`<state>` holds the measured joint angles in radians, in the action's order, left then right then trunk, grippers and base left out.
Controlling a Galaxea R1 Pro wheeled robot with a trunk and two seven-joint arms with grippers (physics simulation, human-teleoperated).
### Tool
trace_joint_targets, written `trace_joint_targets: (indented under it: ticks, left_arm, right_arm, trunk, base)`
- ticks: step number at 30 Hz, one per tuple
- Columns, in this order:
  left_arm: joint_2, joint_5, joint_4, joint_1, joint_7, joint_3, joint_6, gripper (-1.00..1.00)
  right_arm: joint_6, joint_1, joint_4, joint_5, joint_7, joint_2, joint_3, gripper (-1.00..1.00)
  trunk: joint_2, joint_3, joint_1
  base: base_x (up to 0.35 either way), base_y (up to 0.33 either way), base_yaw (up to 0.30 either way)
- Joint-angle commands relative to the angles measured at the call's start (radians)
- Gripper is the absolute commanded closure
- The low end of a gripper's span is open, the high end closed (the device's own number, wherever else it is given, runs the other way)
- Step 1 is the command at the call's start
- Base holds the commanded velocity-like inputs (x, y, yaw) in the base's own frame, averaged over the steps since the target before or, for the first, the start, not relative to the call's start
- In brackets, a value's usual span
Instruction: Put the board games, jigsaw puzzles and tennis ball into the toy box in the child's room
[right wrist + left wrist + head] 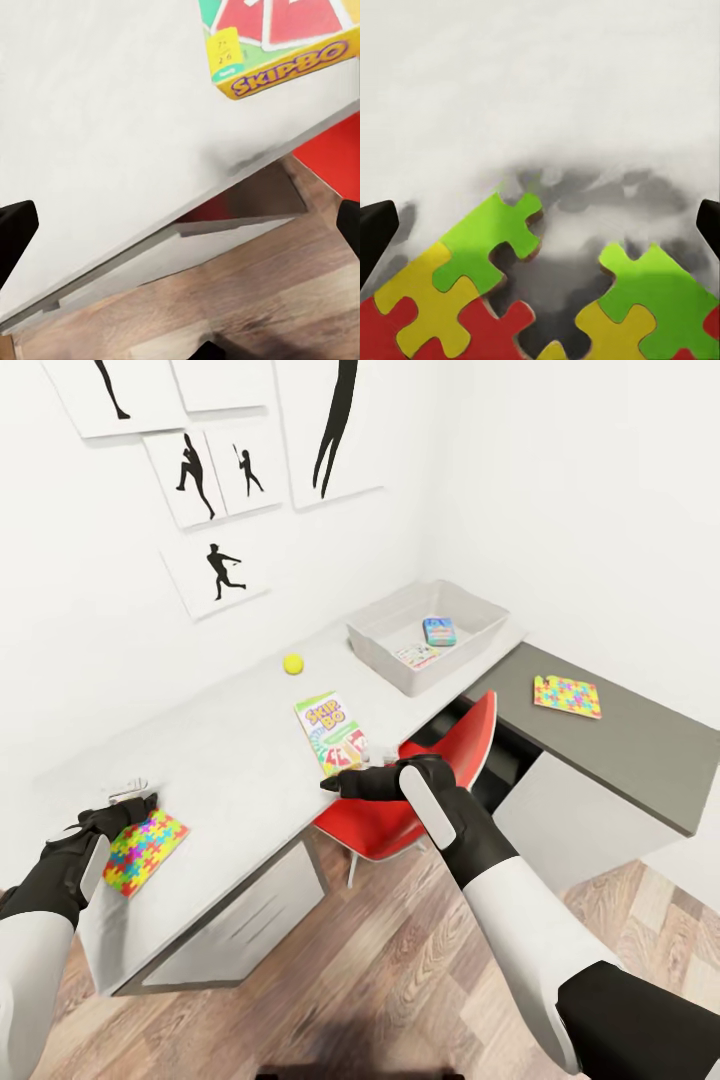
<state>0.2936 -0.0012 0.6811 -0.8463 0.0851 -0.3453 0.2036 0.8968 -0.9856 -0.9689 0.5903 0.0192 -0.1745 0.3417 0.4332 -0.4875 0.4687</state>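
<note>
Green-yellow-red Skip-Bo box (333, 733) flat on table (220, 760), near right hand (335, 784).

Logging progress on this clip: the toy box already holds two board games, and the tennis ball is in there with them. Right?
Not quite. In the head view, the toy box does hold two board games, but the tennis ball lies on the table, outside the box.

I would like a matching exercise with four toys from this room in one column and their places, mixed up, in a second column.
Things:
1. tennis ball
2. blue game
3. Skip-Bo game
4. puzzle

Places:
A. inside the toy box
B. on the dark lower part of the table
C. on the pale top, near the wall
D. at the pale top's front edge, above the red chair

Pairs: 1-C, 2-A, 3-D, 4-B
</note>
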Motion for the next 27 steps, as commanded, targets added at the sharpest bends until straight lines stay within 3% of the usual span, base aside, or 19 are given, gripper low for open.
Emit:
trace_joint_targets:
  ticks: [1,27]
  left_arm:
    - [-0.001,0.000,0.002,-0.001,0.007,-0.004,0.007,-1.00]
    - [-0.001,0.001,0.002,-0.001,0.007,-0.017,0.008,-1.00]
  right_arm:
    - [0.004,-0.001,-0.001,0.002,0.002,0.000,0.000,-1.00]
    - [0.004,-0.001,-0.002,0.002,0.001,0.000,0.000,-1.00]
  trunk:
    - [0.002,-0.001,0.000]
    - [0.002,-0.001,0.000]
  base:
    - [-0.090,0.000,0.000]
    - [-0.094,0.000,0.000]
